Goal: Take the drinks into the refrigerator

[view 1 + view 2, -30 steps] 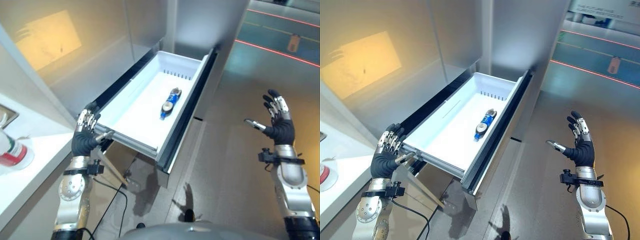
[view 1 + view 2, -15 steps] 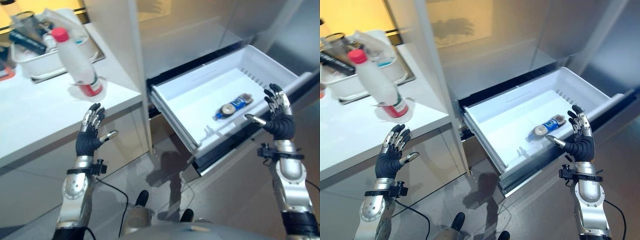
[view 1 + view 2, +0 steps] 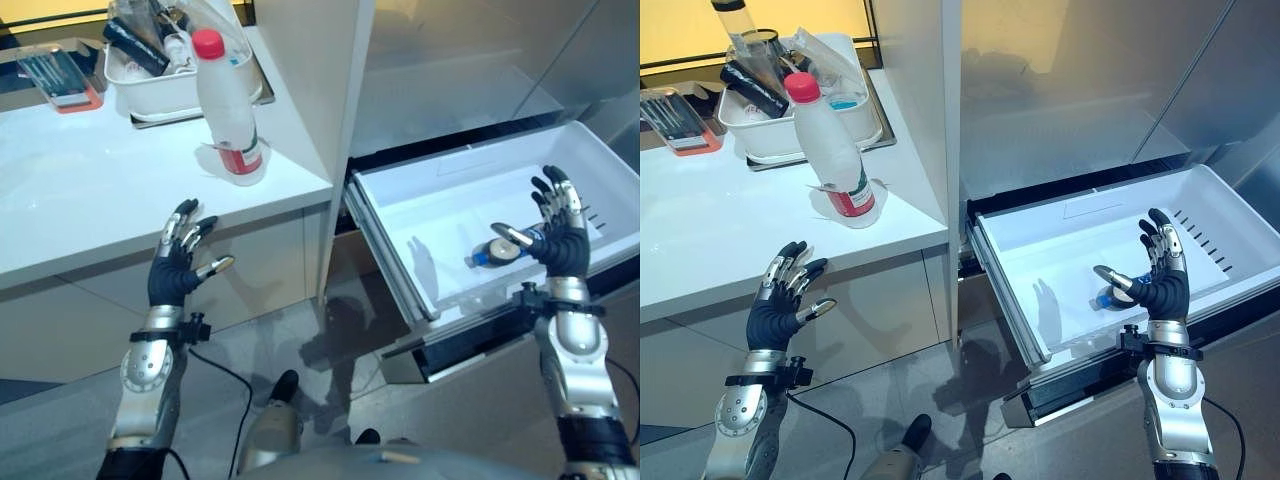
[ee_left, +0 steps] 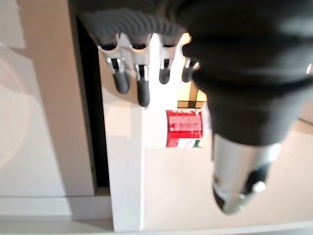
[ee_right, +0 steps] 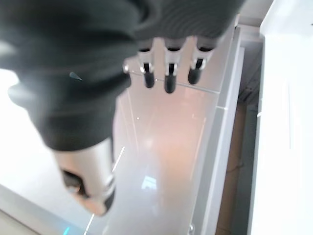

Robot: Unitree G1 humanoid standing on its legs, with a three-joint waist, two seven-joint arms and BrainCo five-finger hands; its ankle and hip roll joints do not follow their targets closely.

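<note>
A red-capped white bottle (image 3: 833, 150) stands upright on the white tabletop (image 3: 720, 220). Both the left hand (image 3: 780, 300) and right hand (image 3: 1155, 275) hover spread and empty. It looks rigid, smooth, possibly slippery; its waist seems the best grasp. A small drink (image 3: 495, 252) lies in the open drawer (image 3: 1040, 225).

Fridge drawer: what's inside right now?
The white drawer is pulled open and holds one small blue-labelled bottle lying on its side. The open right hand covers part of it; the rest of the floor looks bare.
</note>
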